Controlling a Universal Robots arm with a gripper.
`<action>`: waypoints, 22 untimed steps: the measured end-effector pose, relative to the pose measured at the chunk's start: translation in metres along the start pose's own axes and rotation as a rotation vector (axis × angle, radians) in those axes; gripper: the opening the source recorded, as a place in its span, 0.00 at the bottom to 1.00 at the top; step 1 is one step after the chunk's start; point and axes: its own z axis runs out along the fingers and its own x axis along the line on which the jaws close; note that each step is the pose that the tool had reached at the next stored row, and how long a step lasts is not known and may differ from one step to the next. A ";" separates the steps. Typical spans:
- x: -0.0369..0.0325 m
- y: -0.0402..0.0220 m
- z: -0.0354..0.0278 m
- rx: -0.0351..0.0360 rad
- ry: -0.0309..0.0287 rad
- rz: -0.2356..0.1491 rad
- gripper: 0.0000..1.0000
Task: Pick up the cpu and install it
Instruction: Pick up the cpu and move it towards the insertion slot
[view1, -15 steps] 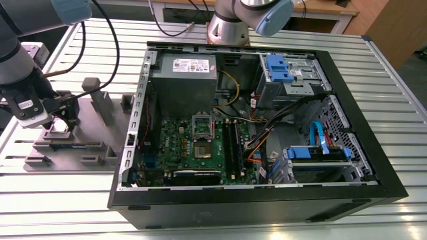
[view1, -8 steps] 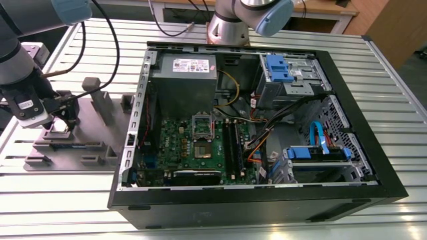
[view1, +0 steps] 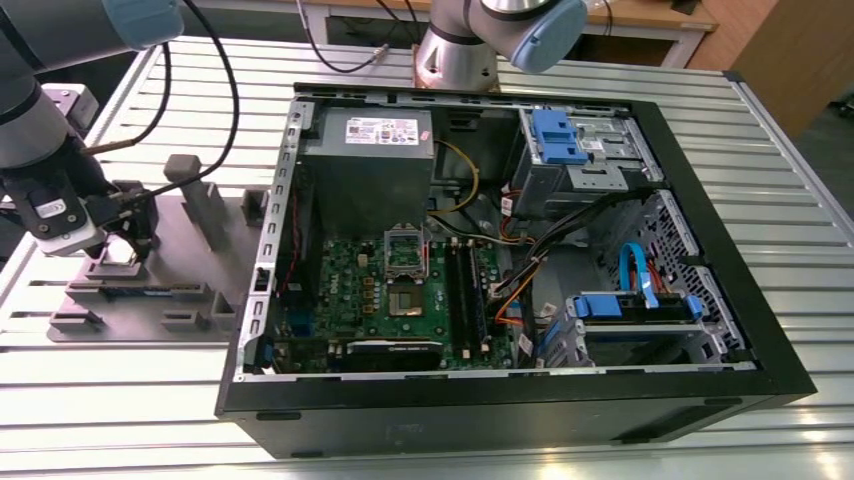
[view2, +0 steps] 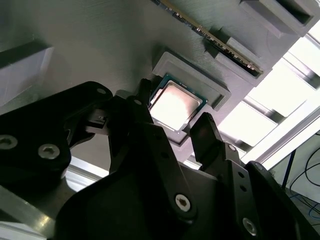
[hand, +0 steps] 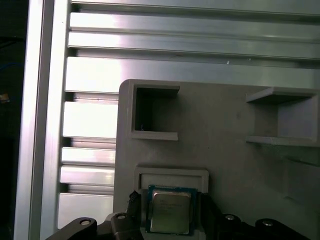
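Looking at the exterior view, you find the tool (view1: 120, 243) low over the grey fixture (view1: 147, 292) on the slatted table (view1: 120, 400), to the exterior view's left of the open computer case (view1: 534, 410). In both wrist views the cpu (view2: 175, 104) (hand: 170, 211) lies flat in a shallow framed seat on that fixture, metal top up. Your tool's fingers (view2: 202, 132) are spread, one on each side of the cpu and close to its edges; whether they touch it you cannot tell. The socket (view1: 404, 296) inside the case is well apart from the tool.
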 end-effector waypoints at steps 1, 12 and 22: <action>0.0000 0.0000 -0.0001 0.0000 0.0001 0.000 0.59; 0.0000 0.0000 -0.0006 0.0002 0.0004 0.000 0.51; 0.0000 0.0000 -0.0007 0.0002 0.0003 0.000 0.47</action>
